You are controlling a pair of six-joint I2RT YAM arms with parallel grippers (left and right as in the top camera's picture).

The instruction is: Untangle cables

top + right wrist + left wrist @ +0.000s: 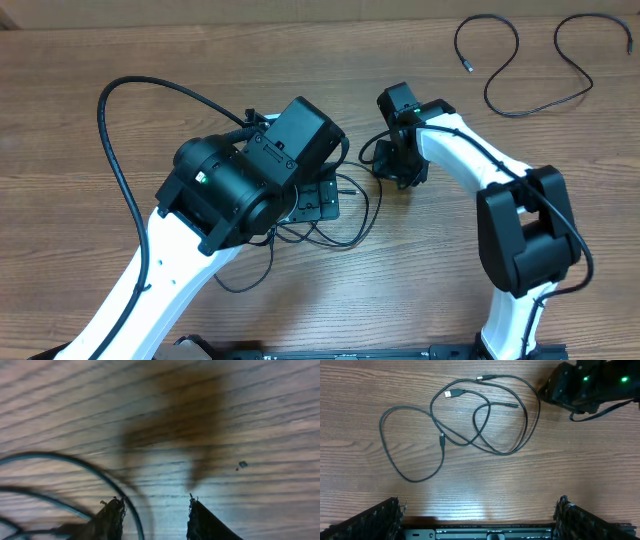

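**Right pincer down at edge of cable tangle, left pincer wide open above it**

Cable tangle [480, 435] lies on the wooden desk [60, 150] around the middle, between the two arms. In the overhead view it is mostly hidden under the left wrist, with only a few loops showing at [345, 232]. The left wrist view shows it best: thin black cords in overlapping loops, one big loop [390, 450] out to the side, and strands crossing near the centre. Small plug ends visible: a USB plug [451, 394], another plug [485, 378] near the far edge, and one more [512, 406] inside the loops.

A loose cable [520, 112] lies apart from the tangle in the far right corner of the desk, in open curves with nothing touching it. Can't tell if it is one cord or two.

Left pincer [479, 505]: fully spread, fingers at the two bottom corners of its own view, nothing between them, held above the tangle and not touching it.

Right pincer [402, 172]: low at the desk, at the right edge of the tangle; it also shows in the left wrist view at [570, 392]. In its own wrist view [155, 505] the fingers are part-way apart, with a clear gap. One thin strand [135, 520] runs through that gap, close to the left-hand finger [112, 520]. Not clamped: the gap is far wider than the cord. Can't tell if the finger touches the strand. More curved strands [75, 460] lie beside it, blurred.
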